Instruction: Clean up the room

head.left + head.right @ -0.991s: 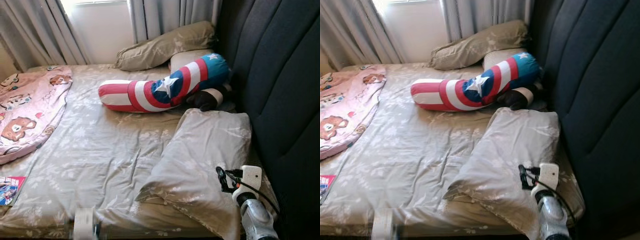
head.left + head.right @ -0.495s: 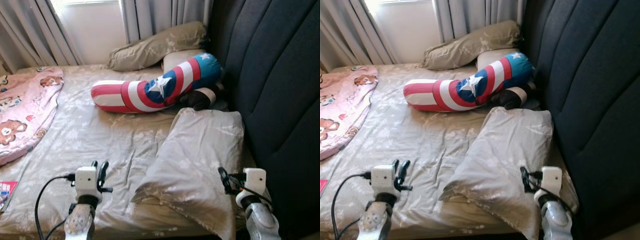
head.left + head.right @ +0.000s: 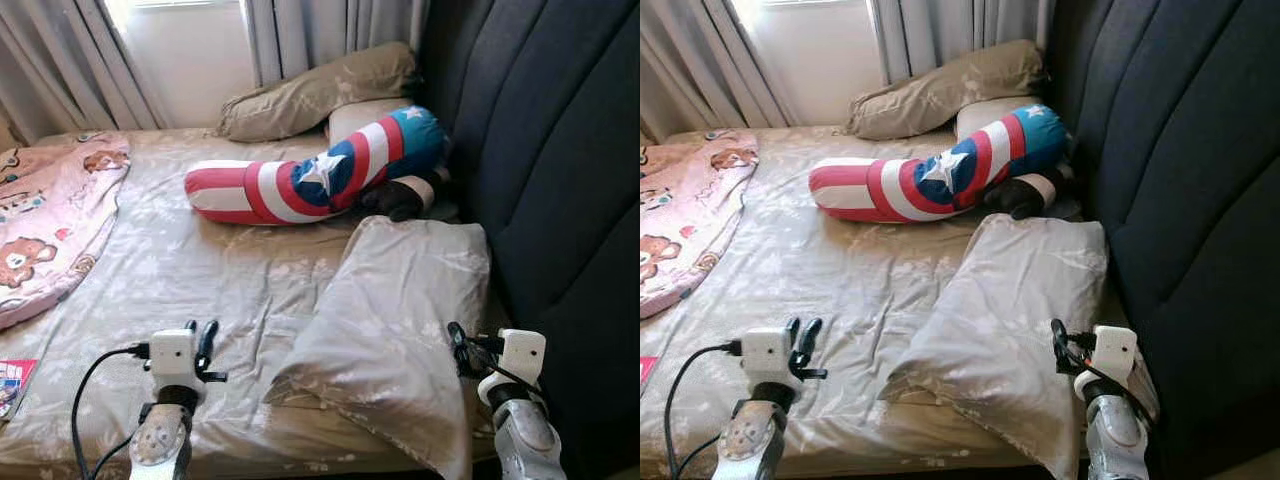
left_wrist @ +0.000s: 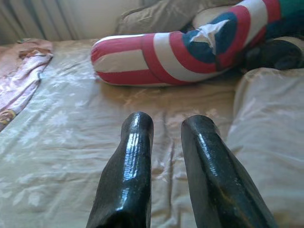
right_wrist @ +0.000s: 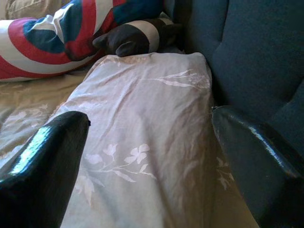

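A grey flowered pillow [image 3: 400, 310] lies askew on the bed's right side, next to the dark headboard [image 3: 560, 180]. My right gripper [image 3: 458, 345] hovers over its near right corner, fingers [image 5: 47, 156] spread wide open with the pillow between and below them. My left gripper [image 3: 200, 342] is raised over the rumpled sheet [image 3: 200, 270] left of the pillow, its fingers [image 4: 135, 156] close together and holding nothing. A red, white and blue star bolster [image 3: 320, 180] lies across the far part of the bed, with a black plush [image 3: 395, 200] at its right end.
A tan pillow [image 3: 310, 95] and another cushion lean by the curtains [image 3: 60, 60] at the back. A pink bear-print blanket [image 3: 50, 230] covers the bed's left edge. A magazine [image 3: 10, 385] lies at the near left corner.
The left arm has come up into view over the sheet. The right gripper has shifted slightly toward the headboard. The camera has shifted a little.
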`<state>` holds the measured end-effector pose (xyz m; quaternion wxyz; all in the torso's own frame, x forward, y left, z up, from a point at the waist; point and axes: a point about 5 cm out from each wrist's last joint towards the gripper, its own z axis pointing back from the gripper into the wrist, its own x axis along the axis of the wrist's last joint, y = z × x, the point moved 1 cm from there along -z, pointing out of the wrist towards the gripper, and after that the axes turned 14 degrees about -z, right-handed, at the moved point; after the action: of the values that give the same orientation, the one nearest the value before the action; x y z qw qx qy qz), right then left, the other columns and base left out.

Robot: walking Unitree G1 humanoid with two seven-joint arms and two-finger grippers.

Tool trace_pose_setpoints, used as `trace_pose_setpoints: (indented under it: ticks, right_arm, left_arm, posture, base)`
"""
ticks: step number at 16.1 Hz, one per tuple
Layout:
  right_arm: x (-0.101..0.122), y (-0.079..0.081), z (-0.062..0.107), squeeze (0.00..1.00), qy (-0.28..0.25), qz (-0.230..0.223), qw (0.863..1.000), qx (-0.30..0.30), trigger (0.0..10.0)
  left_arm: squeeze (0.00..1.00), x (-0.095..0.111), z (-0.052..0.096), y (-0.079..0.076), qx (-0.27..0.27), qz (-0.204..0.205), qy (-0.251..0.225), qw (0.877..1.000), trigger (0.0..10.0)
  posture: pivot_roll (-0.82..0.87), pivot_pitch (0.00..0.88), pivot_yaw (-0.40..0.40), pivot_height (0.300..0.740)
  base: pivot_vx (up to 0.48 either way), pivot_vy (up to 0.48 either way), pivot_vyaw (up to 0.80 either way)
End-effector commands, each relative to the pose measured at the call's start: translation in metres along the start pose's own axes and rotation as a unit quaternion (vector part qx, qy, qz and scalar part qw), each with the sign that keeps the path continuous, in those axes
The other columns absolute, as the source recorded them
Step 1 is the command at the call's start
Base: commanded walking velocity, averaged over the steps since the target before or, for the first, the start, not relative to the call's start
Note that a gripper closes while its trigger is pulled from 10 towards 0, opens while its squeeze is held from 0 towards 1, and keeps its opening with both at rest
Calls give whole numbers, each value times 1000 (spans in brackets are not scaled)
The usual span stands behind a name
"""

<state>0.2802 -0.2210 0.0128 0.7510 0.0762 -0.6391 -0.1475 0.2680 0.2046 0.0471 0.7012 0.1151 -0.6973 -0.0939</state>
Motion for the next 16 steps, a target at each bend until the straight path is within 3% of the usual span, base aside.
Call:
trace_pose_setpoints:
  ticks: [1, 11, 16]
  right_arm:
    - [1, 1, 0, 0, -2, 4, 1000, 2, 10000]
    - [-3, -3, 4, 0, 9, 5, 1000, -6, 10000]
    - [-5, -4, 5, 0, 16, 6, 1000, -9, 10000]
  left_arm:
    - [0, 3, -1, 7, 6, -8, 1, 1000, 10000]
    - [0, 6, -2, 0, 1, -2, 1, 1000, 10000]
    - [0, 7, -4, 0, -3, -5, 1, 1000, 10000]
  posture:
    - [-18, 0, 39, 740]
    - [-15, 0, 29, 740]
    - [-15, 0, 27, 740]
  base:
    - [0, 0, 0]
    - [0, 0, 0]
    - [272, 0, 0]
